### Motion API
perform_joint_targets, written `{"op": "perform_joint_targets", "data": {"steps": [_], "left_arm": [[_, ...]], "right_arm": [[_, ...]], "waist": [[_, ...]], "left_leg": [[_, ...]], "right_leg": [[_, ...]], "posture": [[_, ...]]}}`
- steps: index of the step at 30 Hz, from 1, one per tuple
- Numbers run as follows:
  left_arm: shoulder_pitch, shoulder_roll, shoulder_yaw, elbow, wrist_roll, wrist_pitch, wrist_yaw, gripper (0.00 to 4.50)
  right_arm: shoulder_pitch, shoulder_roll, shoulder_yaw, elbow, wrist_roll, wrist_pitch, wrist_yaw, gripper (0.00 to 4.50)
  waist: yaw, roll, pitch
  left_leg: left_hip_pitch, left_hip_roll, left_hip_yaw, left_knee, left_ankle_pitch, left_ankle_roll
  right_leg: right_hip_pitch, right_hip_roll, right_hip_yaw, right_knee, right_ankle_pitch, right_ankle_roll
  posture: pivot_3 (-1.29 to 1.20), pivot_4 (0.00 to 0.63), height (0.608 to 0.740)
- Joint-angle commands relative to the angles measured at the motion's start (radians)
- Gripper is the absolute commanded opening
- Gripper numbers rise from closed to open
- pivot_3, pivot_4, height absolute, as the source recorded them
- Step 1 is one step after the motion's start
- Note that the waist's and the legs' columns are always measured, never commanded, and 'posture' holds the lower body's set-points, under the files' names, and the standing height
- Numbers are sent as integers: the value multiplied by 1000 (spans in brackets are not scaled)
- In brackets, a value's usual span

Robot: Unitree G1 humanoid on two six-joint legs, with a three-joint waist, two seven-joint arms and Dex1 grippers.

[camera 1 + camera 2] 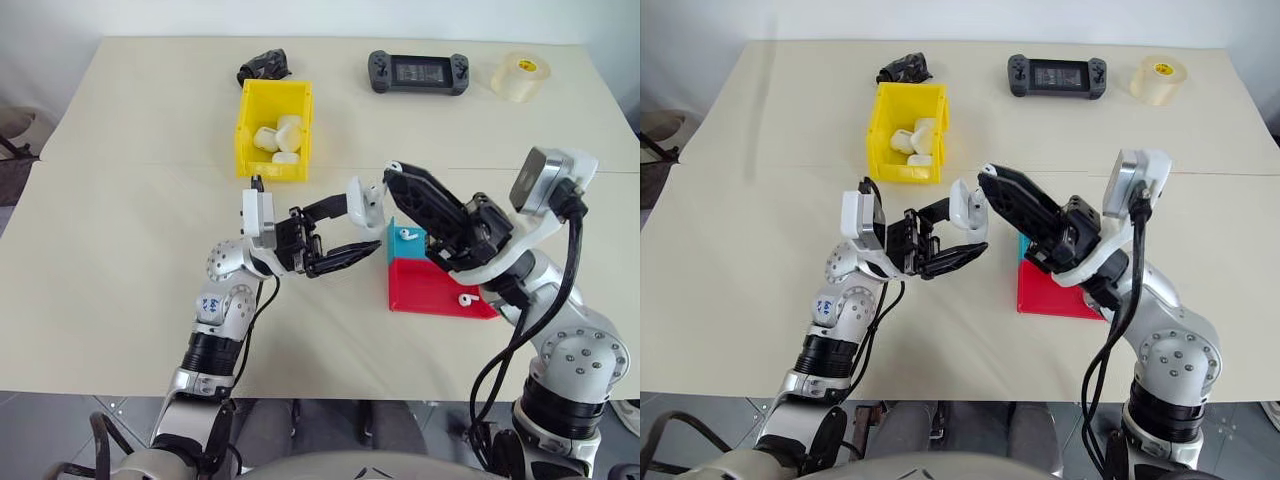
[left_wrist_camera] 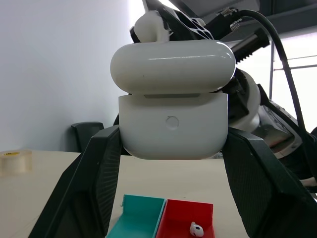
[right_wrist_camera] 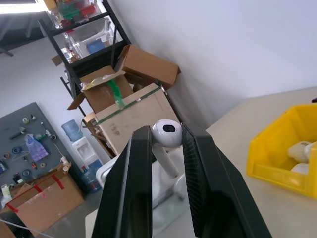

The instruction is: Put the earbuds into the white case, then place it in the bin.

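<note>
From my head cameras, my left gripper (image 1: pixel 345 232) is clamped on the white case (image 1: pixel 365 203), held in the air above the desk (image 1: pixel 120 270). The case's lid is flipped open, and the mouth faces my right gripper (image 1: pixel 392 168), which sits just beside it. The bin (image 1: pixel 272 128) lies beyond my left gripper, well apart, with several white cases inside. Below and behind my right gripper sit a red tray (image 1: pixel 430 290) holding one earbud (image 1: pixel 463 299) and a teal tray (image 1: pixel 410 240) with another (image 1: pixel 404 234).

From my left wrist, the case (image 2: pixel 173 126) sits squeezed between my two fingers (image 2: pixel 89 183), its long axis running across from one finger to the other, its lid (image 2: pixel 172 65) raised above the body. An earbud (image 2: pixel 151 27) shows just past the lid, at my right gripper's tip. Under the case I see the teal and red trays, an earbud (image 2: pixel 196 229) in the red one.

From my right wrist, my fingers (image 3: pixel 131 188) are pressed on an earbud (image 3: pixel 166 135), bulb at the fingertips, stem slanting back toward my wrist. The open case lies just under it.
</note>
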Motion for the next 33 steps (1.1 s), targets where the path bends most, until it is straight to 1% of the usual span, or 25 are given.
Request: {"op": "perform_joint_targets", "data": {"steps": [1, 11, 17, 18, 20, 22, 25, 28, 30, 32, 33], "left_arm": [[-10, -4, -3, -11, -1, 0, -1, 2742], [-14, -13, -4, -14, -1, 0, 5, 2742], [-15, -17, 1, -21, -2, 0, 9, 2742], [-16, -17, 2, -22, -3, 1, 9, 2742], [-16, -15, 4, -23, -2, 2, 9, 2742], [-14, -10, 5, -26, 2, 5, 8, 2742], [-10, -1, 9, -34, 1, 14, 9, 2742], [-5, 23, 9, -39, 22, 20, 16, 2742], [-8, 50, 11, -32, 57, 24, 44, 2742], [-21, 108, 8, -2, 145, 13, 88, 2742], [-32, 150, -3, 19, 208, 0, 102, 2742]], "right_arm": [[45, -8, 25, -61, 27, -44, -4, 487], [141, -30, 104, -69, -28, -109, 13, 487], [168, -53, 134, -42, -81, -142, 12, 487], [170, -59, 136, -35, -67, -136, 7, 487], [166, -71, 141, -29, -70, -138, 16, 1235], [159, -92, 143, -30, -99, -151, 38, 1842], [154, -114, 128, -30, -106, -165, 51, 2846], [160, -159, 97, -36, -136, -180, 77, 3857], [175, -196, 63, -33, -135, -184, 97, 3857], [211, -255, 13, -24, -143, -186, 141, 3857], [230, -284, -11, -17, -151, -188, 160, 3665]], "waist": [[0, 0, 0], [0, 0, 0], [0, 0, 0], [0, 0, 0], [0, 0, 0], [0, 0, 0], [0, 0, 0], [1, 0, 0], [1, 0, 0], [2, 0, 0], [2, 0, 0]], "left_leg": [[0, 0, 0, 0, 0, 0], [0, 0, 0, 0, 0, 0], [0, 0, 0, 0, 0, 0], [0, 0, 0, 0, 0, 0], [0, 0, 0, 0, 0, 0], [0, 0, 0, 0, 0, 0], [0, 0, 0, 0, 0, 0], [0, 0, 0, 0, 0, 0], [0, 0, 0, 0, 0, 0], [0, 0, 0, 0, 0, 0], [0, 0, 0, 0, 0, 0]], "right_leg": [[0, 0, 0, 0, 0, 0], [0, 0, 0, 0, 0, 0], [0, 0, 0, 0, 0, 0], [0, 0, 0, 0, 0, 0], [0, 0, 0, 0, 0, 0], [0, 0, 0, 0, 0, 0], [0, 0, 0, 0, 0, 0], [0, 0, 0, -1, 0, 0], [0, 0, 0, -1, 0, 0], [0, 0, 0, -1, 0, 0], [1, 0, 0, -1, 0, 0]], "posture": [[0, 150, 740], [0, 150, 740], [0, 150, 740], [0, 150, 740], [0, 150, 740], [0, 150, 740], [0, 150, 740], [0, 150, 740], [0, 150, 740], [0, 150, 740], [0, 150, 740]]}}
